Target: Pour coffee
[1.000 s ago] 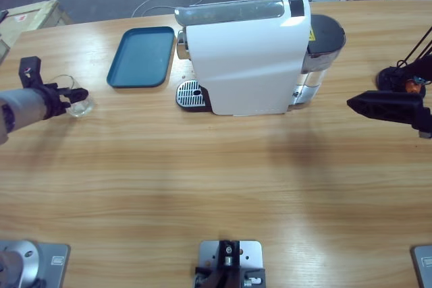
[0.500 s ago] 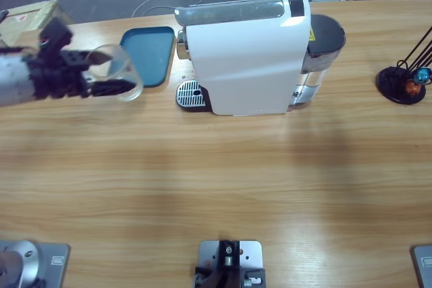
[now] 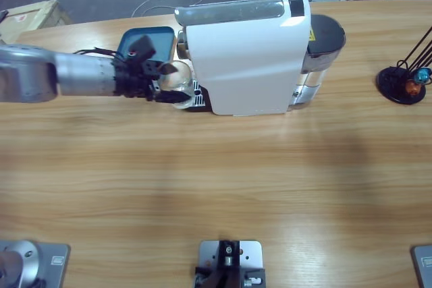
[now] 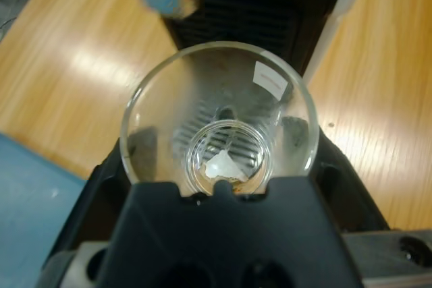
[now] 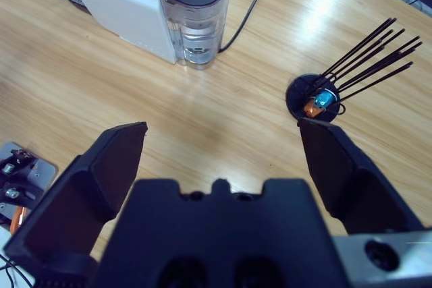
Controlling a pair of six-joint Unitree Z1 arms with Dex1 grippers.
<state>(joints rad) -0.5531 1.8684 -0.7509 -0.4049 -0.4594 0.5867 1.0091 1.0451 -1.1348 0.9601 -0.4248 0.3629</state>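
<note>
Your left gripper (image 3: pixel 169 85) clasps the glass (image 3: pixel 173 80) over the coffee machine's (image 3: pixel 250 52) drip grate (image 3: pixel 192 94); your right gripper (image 5: pixel 223 143) gapes empty.

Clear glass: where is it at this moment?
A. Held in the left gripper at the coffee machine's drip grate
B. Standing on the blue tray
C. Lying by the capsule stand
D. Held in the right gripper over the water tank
A: the left gripper is shut on the clear glass, which sits over the drip grate at the front of the coffee machine; the left wrist view shows the grate through the glass.
</note>
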